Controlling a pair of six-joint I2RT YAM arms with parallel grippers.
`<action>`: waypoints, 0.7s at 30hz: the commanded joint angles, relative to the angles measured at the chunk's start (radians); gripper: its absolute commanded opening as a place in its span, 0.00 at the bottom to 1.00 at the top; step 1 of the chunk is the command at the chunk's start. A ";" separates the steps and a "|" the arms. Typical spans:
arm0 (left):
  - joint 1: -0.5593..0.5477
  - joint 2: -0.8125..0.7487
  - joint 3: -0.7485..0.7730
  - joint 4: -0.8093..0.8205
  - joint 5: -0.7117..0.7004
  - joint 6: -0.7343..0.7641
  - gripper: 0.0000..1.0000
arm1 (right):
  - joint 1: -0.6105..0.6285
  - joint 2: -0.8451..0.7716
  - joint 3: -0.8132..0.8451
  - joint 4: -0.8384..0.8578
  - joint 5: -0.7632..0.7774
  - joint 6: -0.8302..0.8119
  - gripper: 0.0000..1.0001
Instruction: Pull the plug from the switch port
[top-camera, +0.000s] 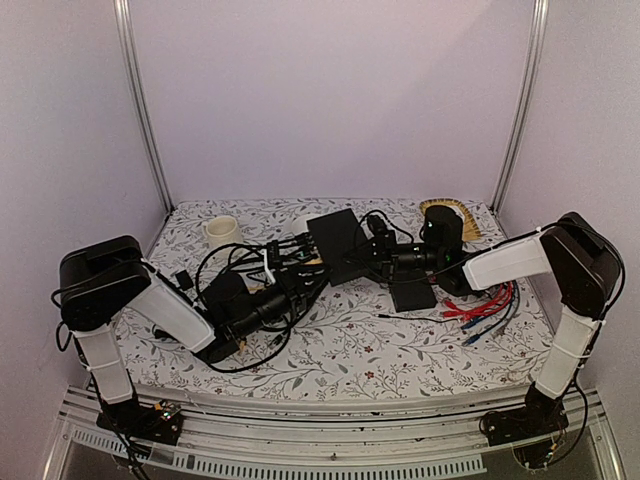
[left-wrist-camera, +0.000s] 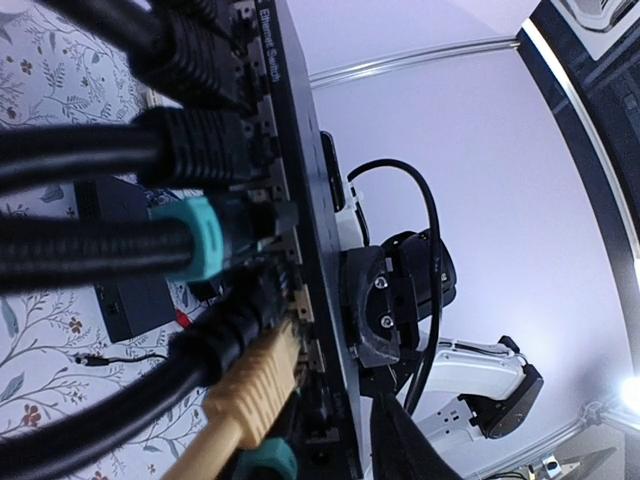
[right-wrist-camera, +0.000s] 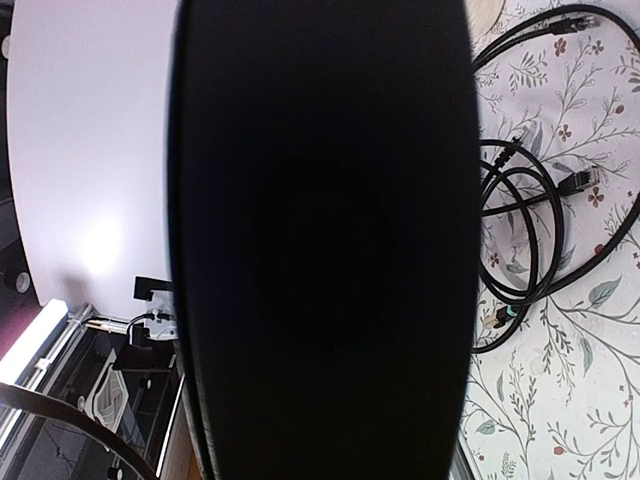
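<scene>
Dead centre of the top view, held up above the floral table (top-camera: 380, 340), is the switch (top-camera: 335, 240), a flat black box with its port edge facing left into a tangle of black cables (top-camera: 245, 270). Up close in the left wrist view, the port row runs top to bottom, stuffed with black plugs (left-wrist-camera: 200, 150), a teal plug (left-wrist-camera: 205, 235) mid-frame and a tan plug (left-wrist-camera: 255, 385) lower down. The left gripper (top-camera: 300, 280) is buried in those cables right at the port edge, its fingers partly spread and not pinching anything. The right gripper (top-camera: 380, 255) is clamped on the switch's opposite edge, and the switch blacks out most of the right wrist view. Just right of it lies a smaller black box (top-camera: 412, 292), then loose red and blue cables (top-camera: 485, 305). A white mug (top-camera: 221, 230) stands at upper left.
</scene>
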 joint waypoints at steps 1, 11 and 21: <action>0.021 0.005 0.034 0.044 0.031 0.023 0.38 | 0.013 -0.036 0.025 0.037 -0.071 -0.030 0.02; 0.031 0.026 0.042 0.067 0.050 0.017 0.23 | 0.014 -0.020 0.017 0.034 -0.081 -0.031 0.03; 0.030 0.015 -0.011 0.122 -0.016 0.006 0.17 | -0.007 -0.035 -0.001 0.036 -0.070 -0.053 0.27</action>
